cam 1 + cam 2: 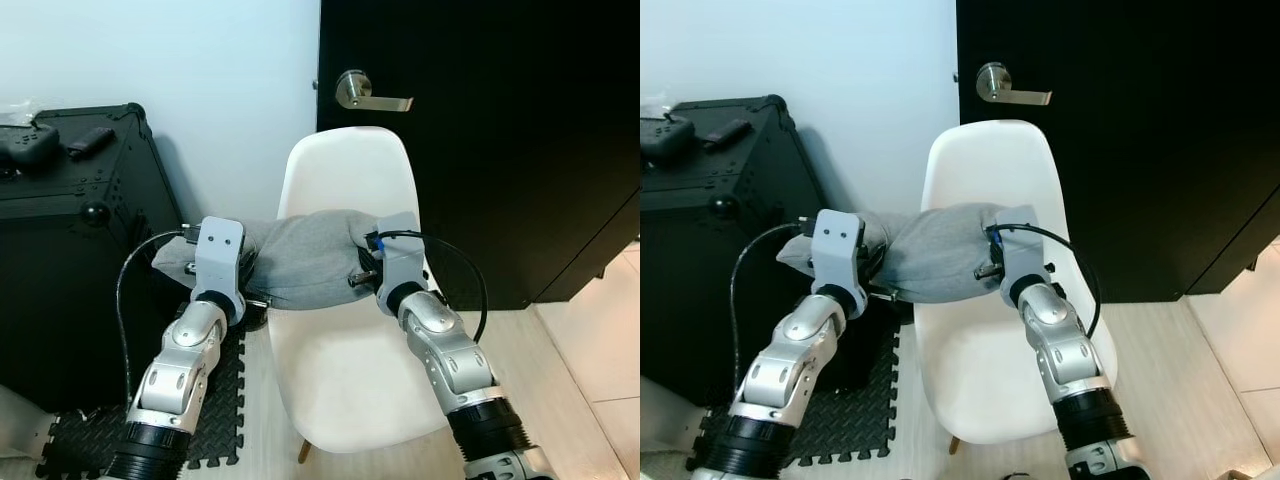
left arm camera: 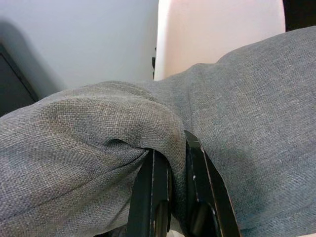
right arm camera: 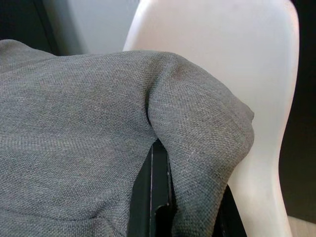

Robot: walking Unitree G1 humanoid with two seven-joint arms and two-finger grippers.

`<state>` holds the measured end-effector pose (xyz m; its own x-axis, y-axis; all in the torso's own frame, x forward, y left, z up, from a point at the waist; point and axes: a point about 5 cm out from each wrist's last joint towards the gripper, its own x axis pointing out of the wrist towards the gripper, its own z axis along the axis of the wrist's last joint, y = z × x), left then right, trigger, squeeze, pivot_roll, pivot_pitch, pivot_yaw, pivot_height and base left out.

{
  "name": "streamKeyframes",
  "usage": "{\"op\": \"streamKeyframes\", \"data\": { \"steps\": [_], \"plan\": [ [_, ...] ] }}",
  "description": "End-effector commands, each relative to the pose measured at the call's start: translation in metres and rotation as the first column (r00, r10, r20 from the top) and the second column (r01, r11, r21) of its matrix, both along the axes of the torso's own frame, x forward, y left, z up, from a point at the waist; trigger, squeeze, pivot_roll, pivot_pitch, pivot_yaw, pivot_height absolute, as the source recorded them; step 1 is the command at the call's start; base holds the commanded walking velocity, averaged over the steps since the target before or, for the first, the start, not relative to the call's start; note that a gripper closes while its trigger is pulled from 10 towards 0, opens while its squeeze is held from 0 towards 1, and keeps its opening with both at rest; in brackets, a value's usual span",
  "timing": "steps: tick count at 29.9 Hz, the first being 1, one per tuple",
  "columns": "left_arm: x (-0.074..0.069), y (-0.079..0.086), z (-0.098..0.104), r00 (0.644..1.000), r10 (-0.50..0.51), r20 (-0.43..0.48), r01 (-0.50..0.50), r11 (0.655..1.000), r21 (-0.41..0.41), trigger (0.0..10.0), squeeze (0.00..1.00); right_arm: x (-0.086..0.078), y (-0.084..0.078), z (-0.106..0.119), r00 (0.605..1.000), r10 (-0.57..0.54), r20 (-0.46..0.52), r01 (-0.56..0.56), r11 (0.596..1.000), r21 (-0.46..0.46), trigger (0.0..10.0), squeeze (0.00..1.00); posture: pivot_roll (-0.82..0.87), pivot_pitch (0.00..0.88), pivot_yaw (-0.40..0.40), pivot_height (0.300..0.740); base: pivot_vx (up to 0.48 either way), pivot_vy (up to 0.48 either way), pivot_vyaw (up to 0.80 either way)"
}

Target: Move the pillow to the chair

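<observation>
I am holding the grey pillow [image 1: 305, 255] between my two arms, above the seat of the white chair [image 1: 345, 370] and in front of its backrest, with the left end of it overhanging the chair's edge toward the black case [image 1: 70, 210]. My left tool [image 2: 177, 197] is pinching a fold of the woven cover near that overhanging end, its two black fingers [image 2: 154, 197] nearly closed with cloth bunched between them. My right tool [image 3: 173, 197] is gripping the opposite corner, the fabric draping over its fingers so that I am seeing them closed onto a gathered fold just in front of the backrest. I am judging the pillow to be light and very soft: it is sagging and creasing wherever I am taking hold, so it is giving no stiffness to steer by. The coarse weave is looking grippy rather than slippery, and nothing about it is fragile. Holding both ends is suiting it, since a single pinch would be letting the rest droop and swing; thick gathered folds near the corners are seeming the safest places, as thin cover alone could be sliding out.
</observation>
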<state>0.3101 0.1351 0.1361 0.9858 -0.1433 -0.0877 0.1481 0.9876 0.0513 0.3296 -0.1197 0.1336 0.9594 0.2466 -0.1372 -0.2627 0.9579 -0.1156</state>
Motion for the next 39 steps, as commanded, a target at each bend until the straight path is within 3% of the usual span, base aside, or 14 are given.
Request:
{"op": "streamKeyframes", "data": {
  "steps": [1, 14, 34, 39],
  "plan": [
    [0.0008, 0.0137, 0.0018, 0.999, 0.052, 0.011, -0.053, 0.997, 0.052, 10.0, 0.00, 0.0016, -0.0149, 0.0007, 0.997, -0.074, 0.021, 0.074, 0.997, -0.010, 10.0, 0.00, 0.04, 0.075, 0.012, 0.729, 0.000, 0.000, 0.00],
    [0.0011, 0.0163, 0.0010, 0.996, 0.085, 0.010, -0.085, 0.995, 0.052, 10.0, 0.00, 0.0008, -0.0135, 0.0015, 0.998, -0.066, 0.023, 0.066, 0.998, -0.012, 10.0, 0.00, 0.04, 0.068, 0.011, 0.729, 0.000, -0.443, 0.00],
    [0.0000, 0.0172, -0.0001, 0.994, 0.106, 0.007, -0.106, 0.994, 0.011, 10.0, 0.00, 0.0009, -0.0102, 0.0037, 0.998, -0.048, 0.028, 0.048, 0.999, -0.006, 10.0, 0.00, 0.03, 0.070, 0.005, 0.729, 0.000, 0.000, 0.00],
    [-0.0006, 0.0167, -0.0019, 0.994, 0.105, -0.016, -0.105, 0.994, -0.016, 10.0, 0.00, 0.0008, -0.0106, 0.0036, 0.998, -0.049, 0.027, 0.049, 0.999, -0.007, 10.0, 0.00, 0.03, 0.072, 0.005, 0.729, 0.000, 0.480, 0.00]
  ]
}}
